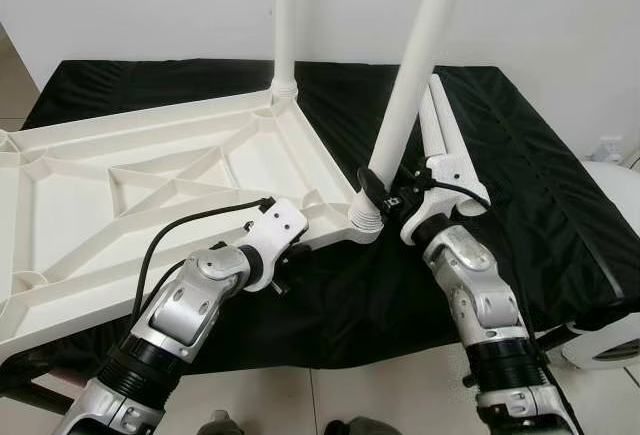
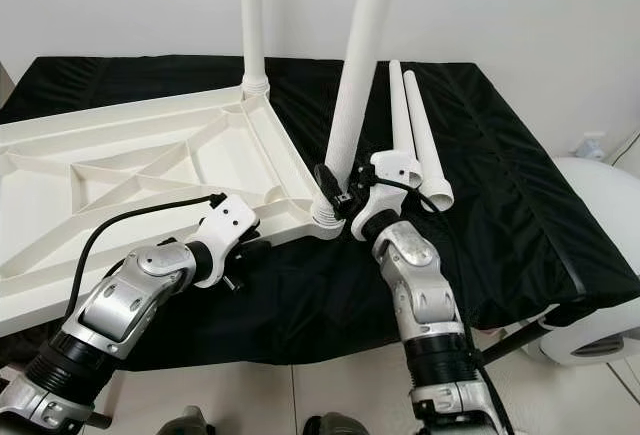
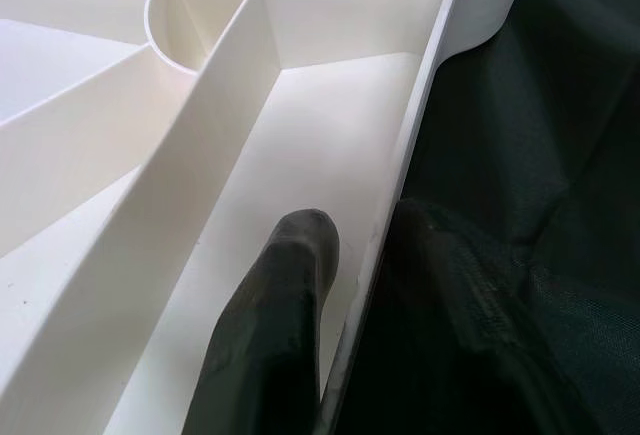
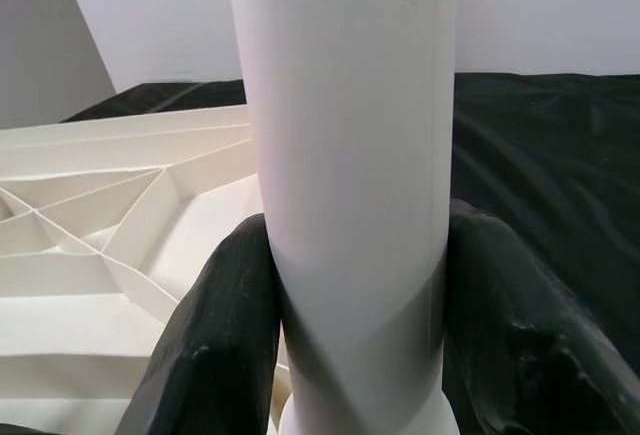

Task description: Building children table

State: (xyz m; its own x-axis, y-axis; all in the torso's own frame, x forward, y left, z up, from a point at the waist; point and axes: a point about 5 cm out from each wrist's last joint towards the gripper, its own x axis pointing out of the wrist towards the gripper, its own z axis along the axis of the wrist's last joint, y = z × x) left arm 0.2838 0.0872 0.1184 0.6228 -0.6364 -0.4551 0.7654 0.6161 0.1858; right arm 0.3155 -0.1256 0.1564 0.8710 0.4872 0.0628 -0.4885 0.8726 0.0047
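Note:
A white plastic tabletop (image 1: pixel 150 185) lies upside down on a black cloth. One white leg (image 1: pixel 285 25) stands upright in its far corner. A second leg (image 1: pixel 410 85) leans in the near right corner socket (image 1: pixel 366 217), and my right gripper (image 1: pixel 378 191) is shut on it just above the socket. In the right wrist view, both fingers (image 4: pixel 215 335) press against the leg (image 4: pixel 350 135). My left gripper (image 1: pixel 291 253) is shut on the tabletop's near rim (image 3: pixel 400 155), with one finger (image 3: pixel 275 325) inside the rim and the other outside. Two loose legs (image 2: pixel 415 135) lie on the cloth at the right.
The black cloth (image 1: pixel 540 195) covers a low table that ends near my arms, with tiled floor (image 1: pixel 380 395) below. A white rounded object (image 1: pixel 612 187) sits past the table's right edge. A white wall stands close behind the table.

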